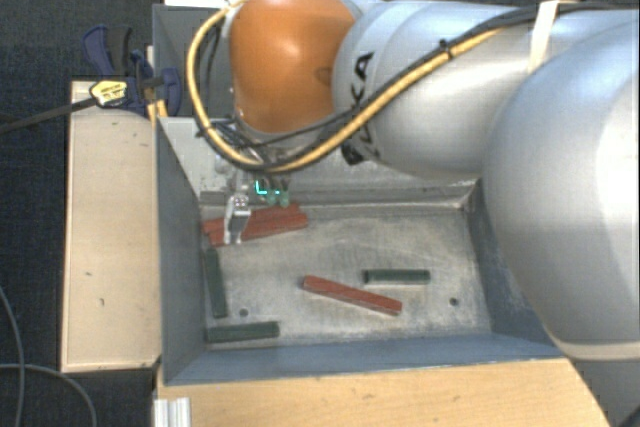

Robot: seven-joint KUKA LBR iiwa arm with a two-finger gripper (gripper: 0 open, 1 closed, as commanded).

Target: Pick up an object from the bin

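Gripper (237,221) at 10 o'clock of bin (330,350), over left end of red-brown bar (272,224), claw state not discernible, dark green bar (215,283) at 8 o'clock, second red bar (351,296) central.

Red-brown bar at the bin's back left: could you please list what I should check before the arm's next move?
1. Gripper above the red-brown bar: ok.
2. Grip on that bar: cannot tell.
3. Bar apart from the red bar and the dark green bar mid-bin: ok.
4. Clearance to the bin's left wall: not ok, the bar's end lies close.
5. Green piece behind the bar, touching it or not: cannot tell.
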